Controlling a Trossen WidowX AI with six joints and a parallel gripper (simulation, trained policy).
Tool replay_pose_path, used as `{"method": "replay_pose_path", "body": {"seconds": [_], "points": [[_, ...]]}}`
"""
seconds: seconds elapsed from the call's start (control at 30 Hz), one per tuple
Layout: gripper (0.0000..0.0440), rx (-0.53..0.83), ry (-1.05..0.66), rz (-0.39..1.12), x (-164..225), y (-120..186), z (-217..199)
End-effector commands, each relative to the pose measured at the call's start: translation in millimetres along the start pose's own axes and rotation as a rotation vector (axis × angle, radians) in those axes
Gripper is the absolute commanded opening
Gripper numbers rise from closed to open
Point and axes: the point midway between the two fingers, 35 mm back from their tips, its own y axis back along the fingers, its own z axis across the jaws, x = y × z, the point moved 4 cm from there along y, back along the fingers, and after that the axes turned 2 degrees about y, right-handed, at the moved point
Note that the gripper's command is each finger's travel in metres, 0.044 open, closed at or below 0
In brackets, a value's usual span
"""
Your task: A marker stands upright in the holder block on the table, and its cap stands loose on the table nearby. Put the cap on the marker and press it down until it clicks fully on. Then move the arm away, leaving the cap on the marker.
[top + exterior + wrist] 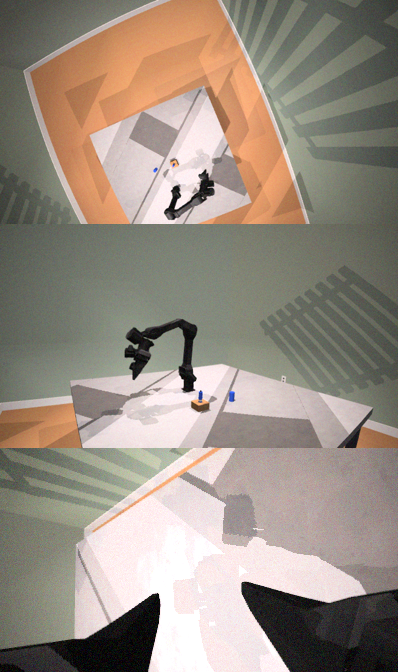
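A blue marker [173,165] [200,395] stands upright in the orange-brown holder block [175,162] [198,406], its dark tip bare at the top. The blue cap [155,170] [231,396] stands loose on the table, a short way from the block and apart from it. My gripper [205,173] [134,378] [201,592] is open and empty. It hangs well above the table, off to the side of the block opposite the cap. The wrist view shows neither marker, block nor cap.
The pale table [120,186] [265,407] [135,558] carries the arm's base, which stands close behind the block in the exterior view. Hard shadows of the arm and window bars fall across the table, walls and orange floor [75,66].
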Motion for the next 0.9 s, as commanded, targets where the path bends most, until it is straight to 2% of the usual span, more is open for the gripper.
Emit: {"method": "replay_pose_path", "body": {"seconds": [0.0, 0.87], "points": [[0.0318, 0.006, 0.003, 0.021, 3, -5, 6], [0.0319, 0.023, 0.076, 0.174, 35, -38, 71]]}}
